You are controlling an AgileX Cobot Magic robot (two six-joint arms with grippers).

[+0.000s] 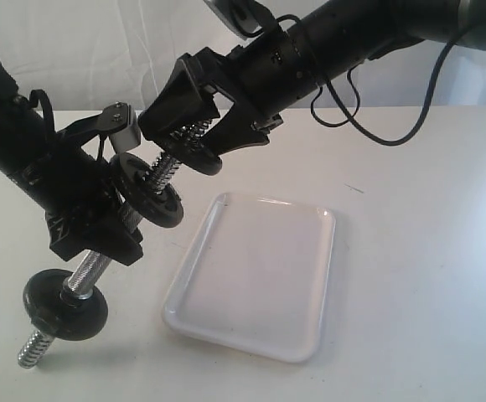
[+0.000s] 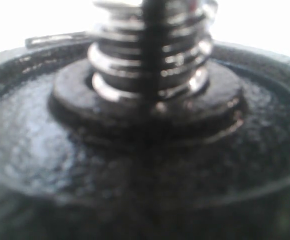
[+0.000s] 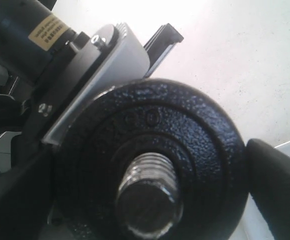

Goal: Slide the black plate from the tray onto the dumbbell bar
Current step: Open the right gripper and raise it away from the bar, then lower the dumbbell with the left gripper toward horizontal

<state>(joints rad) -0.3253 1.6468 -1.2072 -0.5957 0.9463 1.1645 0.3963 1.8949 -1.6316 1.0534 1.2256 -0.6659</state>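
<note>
Plate place: the black plate (image 1: 194, 152) is off the tray (image 1: 260, 276). It sits on the upper threaded end of the dumbbell bar (image 1: 88, 272), and the bar's tip shows through its centre hole.
Bar axis: tilted, from low at the left up toward the middle; I judge the plate must slide down along this line.
Nearer arm: the right gripper (image 1: 195, 138) is at the plate; the left gripper (image 1: 107, 234) is lower on the bar.
Right pincer: jaws wide, one at each side of the plate's rim; it seems to clamp the plate.
Left pincer: about half closed around the bar, holding it in the air.
Path: a second disc (image 1: 148, 193) sits just below the plate on the bar, and a third disc (image 1: 64, 303) near the low end.
</note>
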